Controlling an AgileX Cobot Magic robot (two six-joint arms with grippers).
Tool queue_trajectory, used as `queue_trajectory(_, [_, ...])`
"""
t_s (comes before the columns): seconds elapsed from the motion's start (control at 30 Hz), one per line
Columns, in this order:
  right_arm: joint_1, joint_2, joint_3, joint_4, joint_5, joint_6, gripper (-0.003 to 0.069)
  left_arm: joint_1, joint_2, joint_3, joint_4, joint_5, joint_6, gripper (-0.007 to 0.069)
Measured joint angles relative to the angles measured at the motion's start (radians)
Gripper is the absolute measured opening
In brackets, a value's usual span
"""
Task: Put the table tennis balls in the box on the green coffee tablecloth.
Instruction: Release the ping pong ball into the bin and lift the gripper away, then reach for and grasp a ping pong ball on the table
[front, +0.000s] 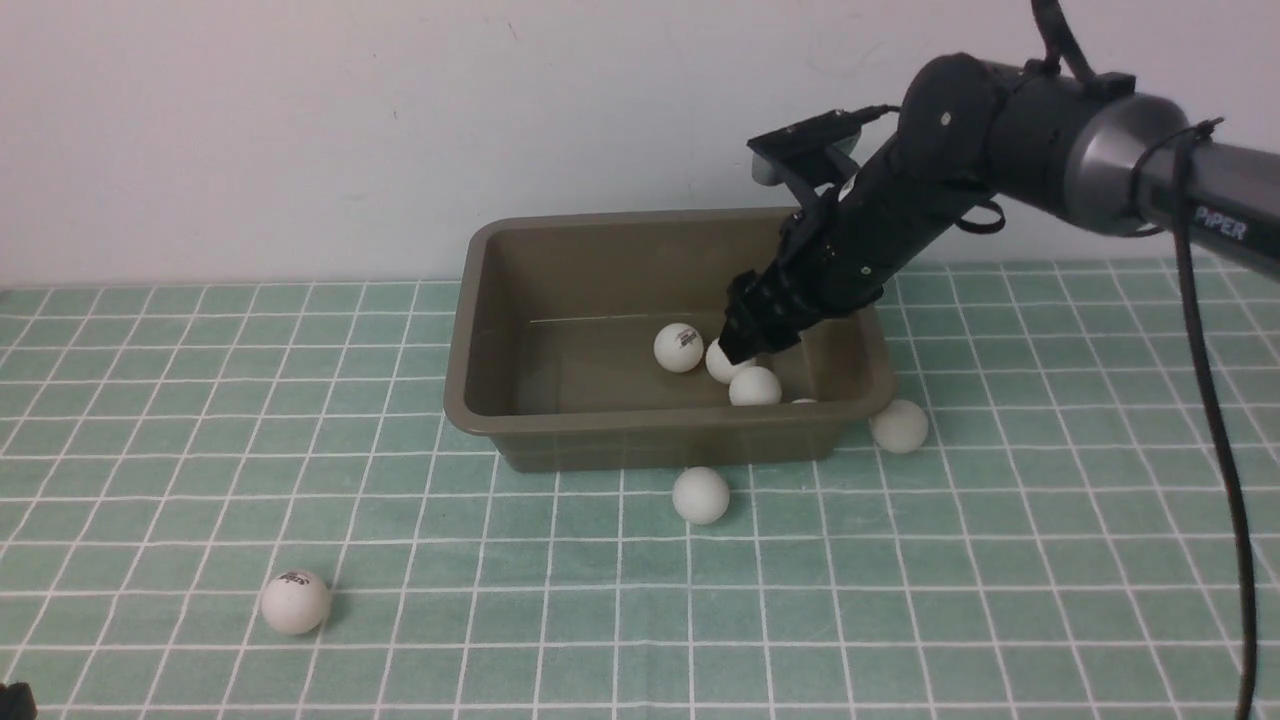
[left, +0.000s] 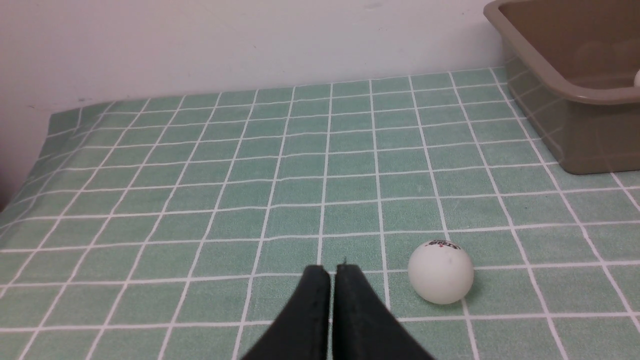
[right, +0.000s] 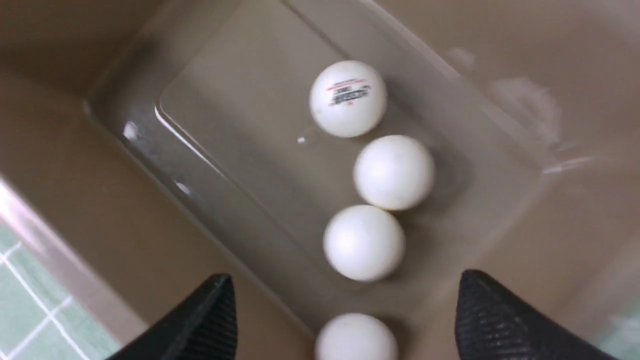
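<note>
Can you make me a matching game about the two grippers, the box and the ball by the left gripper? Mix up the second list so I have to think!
Things:
1. left gripper
2. right gripper
3. box
4. ball nearest the left gripper

States or places:
A. open, reaching into the box
B. lying on the green cloth, outside the box
C. shut, holding nothing
D. has four balls inside

Right pairs: 1-C, 2-A, 3-D, 4-B

Olive-brown box (front: 660, 442); mint-green tablecloth (front: 200, 400) checked with thin white grid lines; white table tennis balls (front: 296, 602), one printed in dark and red; black arm (front: 900, 220); off-white wall (front: 300, 120).
</note>
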Motion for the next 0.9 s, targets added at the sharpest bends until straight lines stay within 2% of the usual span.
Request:
queue_trajectory(0.1, [-0.010,-0.022,-0.097,-0.036,0.040,-0.001,0.0528,0.000,0.000,0.000,0.000,0.000,0.000,-0.0004])
queue_trajectory(0.27, [-0.045,-0.075,-0.134,-0.043,0.050,-0.009,0.0528,0.000,0.000,0.000,0.000,0.000,0.000,-0.0004])
queue_trajectory(0.67, [-0.253,-0.295,-0.075,0.004,0.062,-0.041,0.0528,0.000,0.000,0.000,0.000,0.000,0.000,-0.0004])
queue_trajectory(0.77, [-0.330,-0.368,-0.003,0.045,0.062,-0.083,0.0528,0.000,0.000,0.000,0.000,0.000,0.000,-0.0004])
queue_trajectory(0.9, [-0.429,-0.455,0.128,0.132,0.062,-0.216,0.0528,0.000,0.000,0.000,0.000,0.000,0.000,-0.0004])
